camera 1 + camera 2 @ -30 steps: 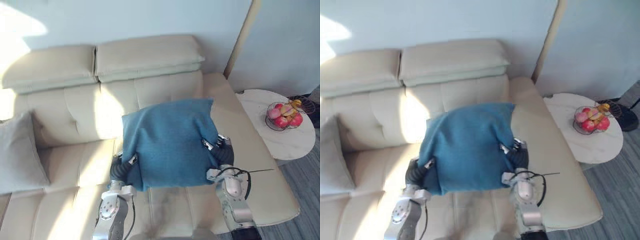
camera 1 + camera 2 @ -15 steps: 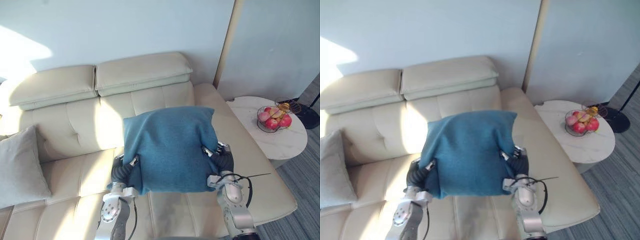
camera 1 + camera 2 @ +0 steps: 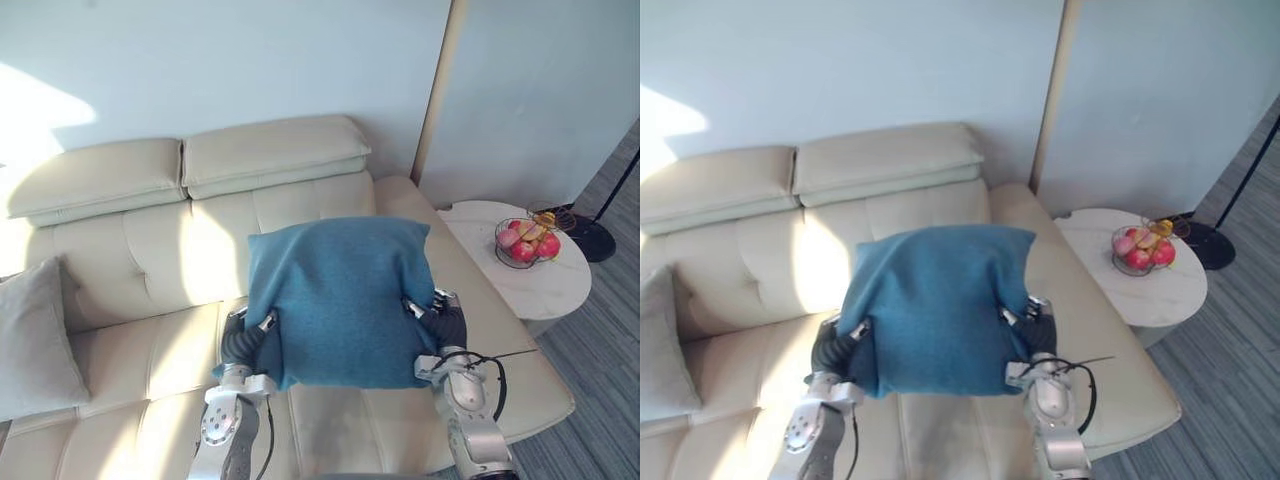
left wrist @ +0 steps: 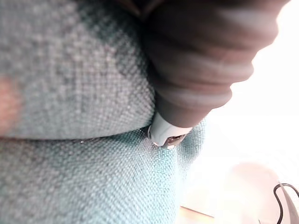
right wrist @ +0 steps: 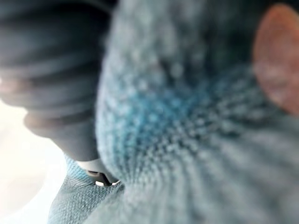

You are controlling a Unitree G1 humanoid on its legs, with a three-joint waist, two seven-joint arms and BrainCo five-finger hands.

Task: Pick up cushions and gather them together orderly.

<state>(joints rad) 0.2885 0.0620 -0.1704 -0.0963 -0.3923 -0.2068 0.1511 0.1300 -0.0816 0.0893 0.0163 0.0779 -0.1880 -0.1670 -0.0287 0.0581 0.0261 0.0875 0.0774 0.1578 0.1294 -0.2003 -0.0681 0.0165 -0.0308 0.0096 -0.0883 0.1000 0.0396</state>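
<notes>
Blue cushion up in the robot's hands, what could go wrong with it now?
The soft blue fabric cushion is squeezed only at its lower sides between the left hand and right hand, so it might sag and slip out. It also hides the cream sofa seat beneath, so setting it neatly beside the grey cushion at the far left end could go crooked.

Seat (image 3: 150, 350) open between grey cushion (image 3: 35, 340) and blue cushion (image 3: 340, 300).
</notes>
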